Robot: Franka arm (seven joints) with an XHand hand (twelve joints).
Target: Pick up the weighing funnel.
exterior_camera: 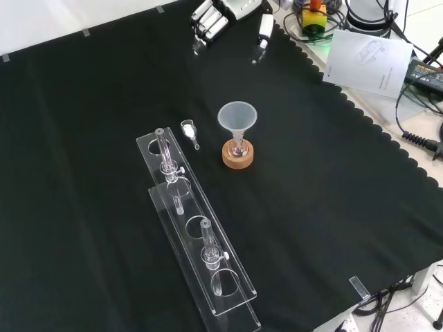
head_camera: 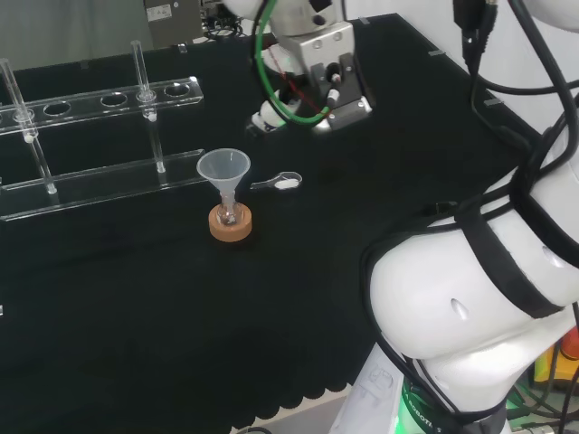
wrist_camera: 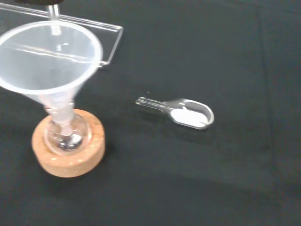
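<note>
Weighing funnel (wrist_camera: 188, 112), apparently holding white powder, lying on the tabletop (exterior_camera: 83, 138) near the funnel (wrist_camera: 49, 56), which stands in a flask (wrist_camera: 66, 136) on a cork ring (wrist_camera: 89, 157). The hand (exterior_camera: 208, 24) is well apart, fingers relaxed, holding nothing.

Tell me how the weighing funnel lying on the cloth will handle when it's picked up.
Likely light and stiff: the weighing funnel is small, thin clear ware. Being smooth, it is probably slippery and fragile. The white powder in its scoop may spill if it tilts.
</note>
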